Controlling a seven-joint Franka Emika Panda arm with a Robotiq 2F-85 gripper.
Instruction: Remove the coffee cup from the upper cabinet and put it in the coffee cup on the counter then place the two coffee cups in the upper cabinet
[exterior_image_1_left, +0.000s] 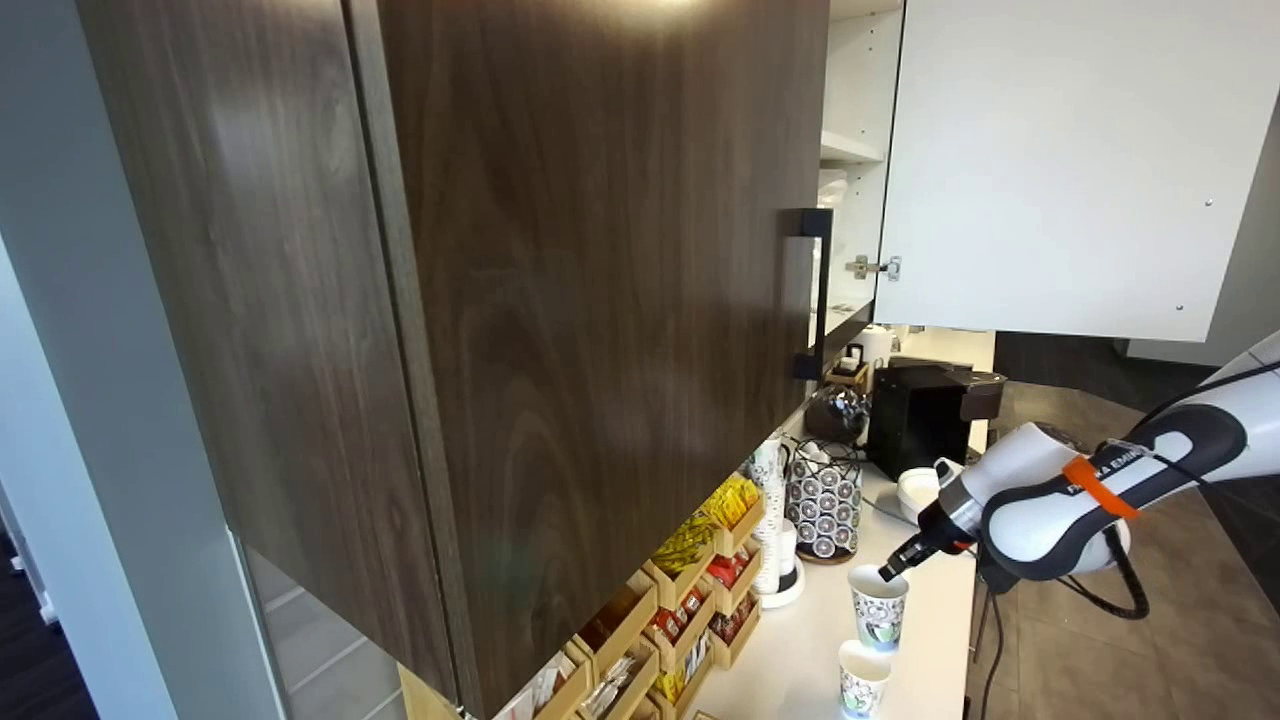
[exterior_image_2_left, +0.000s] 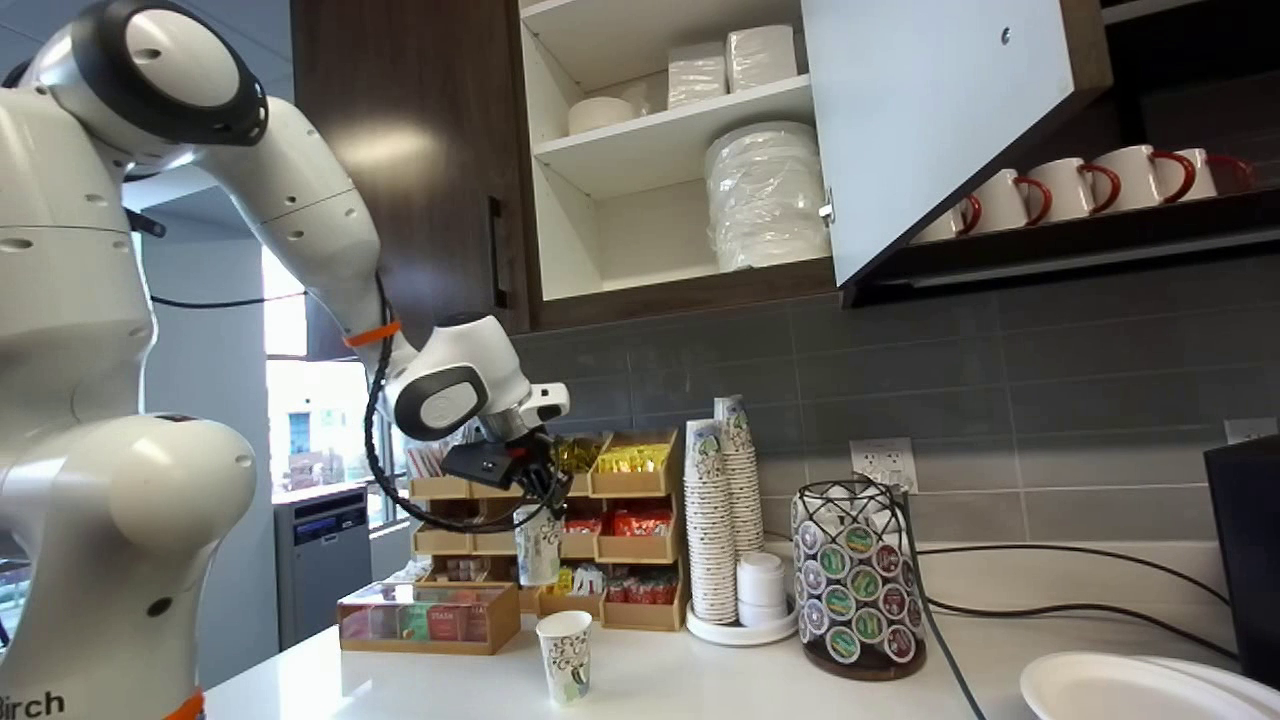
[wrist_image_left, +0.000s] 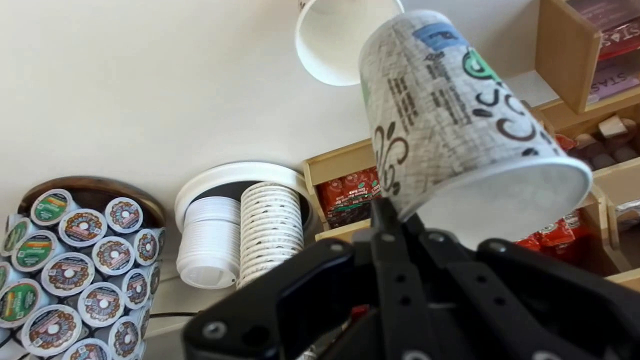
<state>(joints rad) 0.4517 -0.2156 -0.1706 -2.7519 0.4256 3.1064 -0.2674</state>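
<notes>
Grey tiles (exterior_image_2_left: 900, 335) are backing a counter (exterior_image_2_left: 660, 690) where the lower cup (exterior_image_2_left: 566, 662) is standing. Jaws are pinching the rim of the upper cup (exterior_image_2_left: 538, 550), hanging higher. Seemingly thin paper, it is probably weighing little and denting easily; a light rim grip is suiting it. Wooden bins (exterior_image_2_left: 627, 485) are crowding behind; above a dark lip (exterior_image_2_left: 690, 291), the upper cabinet (exterior_image_2_left: 645, 230) is offering room beside a wrapped stack (exterior_image_2_left: 765, 195).
</notes>
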